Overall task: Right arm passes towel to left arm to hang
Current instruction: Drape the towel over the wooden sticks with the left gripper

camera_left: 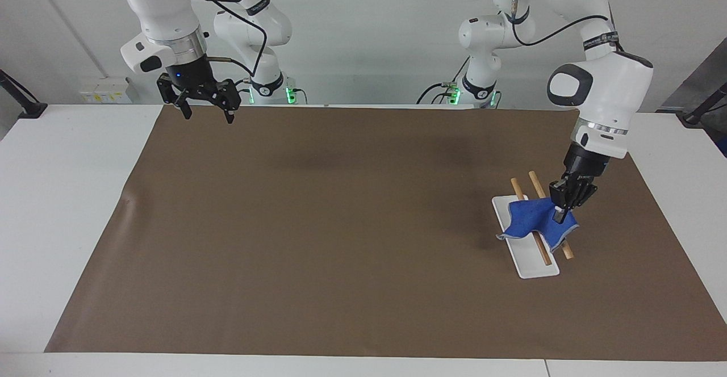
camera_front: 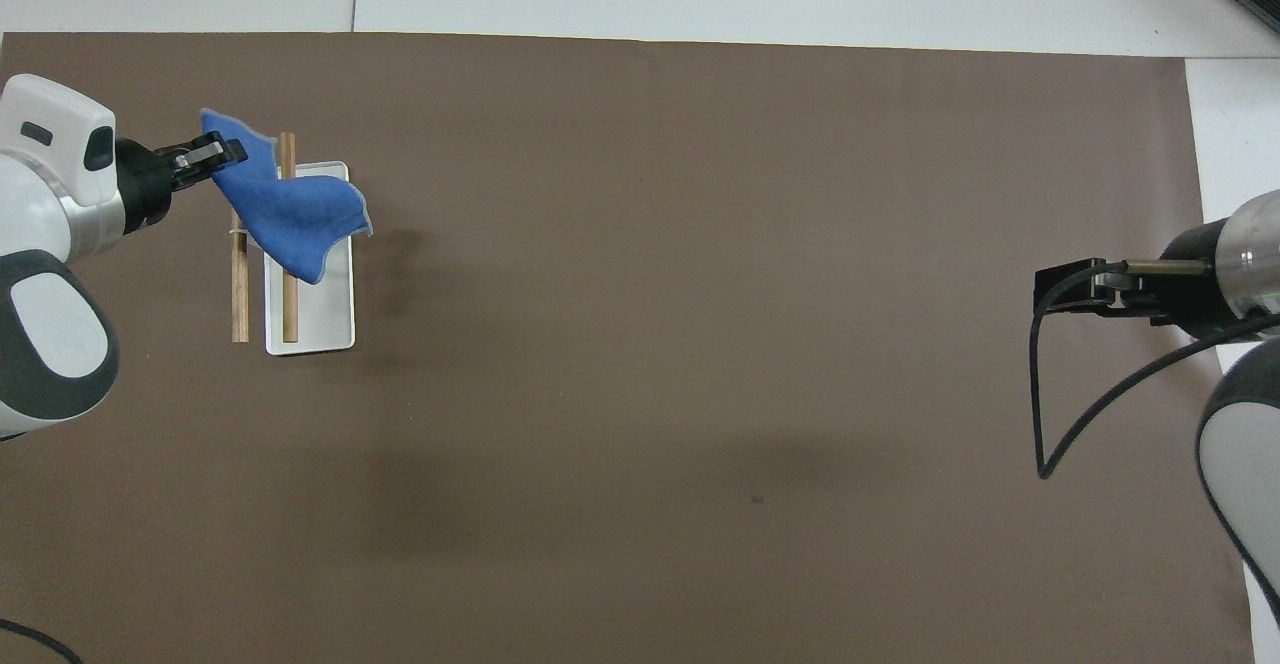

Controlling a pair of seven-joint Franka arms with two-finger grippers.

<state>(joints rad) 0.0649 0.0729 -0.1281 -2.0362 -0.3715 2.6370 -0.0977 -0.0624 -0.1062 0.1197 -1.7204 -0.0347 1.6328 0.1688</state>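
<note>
Draping the towel across the rack's two rails

Covering most of the white worktop [camera_left: 68, 206] is a wide sheet of matte brown paper [camera_left: 341, 241]. It gives a plain, even ground, lying flat save for a small crease near the edge at the right arm's end.

The left arm [camera_left: 602, 99], smooth white shell with dark grey joint caps, leans steeply down at its own end of the table, because the rack stands there. The right arm [camera_left: 164, 13] waits, drawn up near the robots' edge at the opposite end, clear of the work. I judge its share of the task to be done.

The rack [camera_left: 531, 255] is a slim white rectangular tray carrying two round wooden dowels [camera_left: 544, 252] on a slant, side by side and slightly apart, so that cloth can be laid over both. It sits on the paper near the left arm's end, about midway between the robots' edge and the edge away from them.

The towel [camera_left: 531, 221], soft royal-blue terry with pale stitched edging, sags across both dowels. One part spills toward the tray's inner side and one corner is raised in the grip.

The left gripper [camera_left: 559, 213] is pinched tight on that corner, over the outer dowel, presumably to keep the cloth spread until it settles. The right gripper [camera_left: 206, 110] hangs with its black fingers spread wide, holding nothing.
</note>
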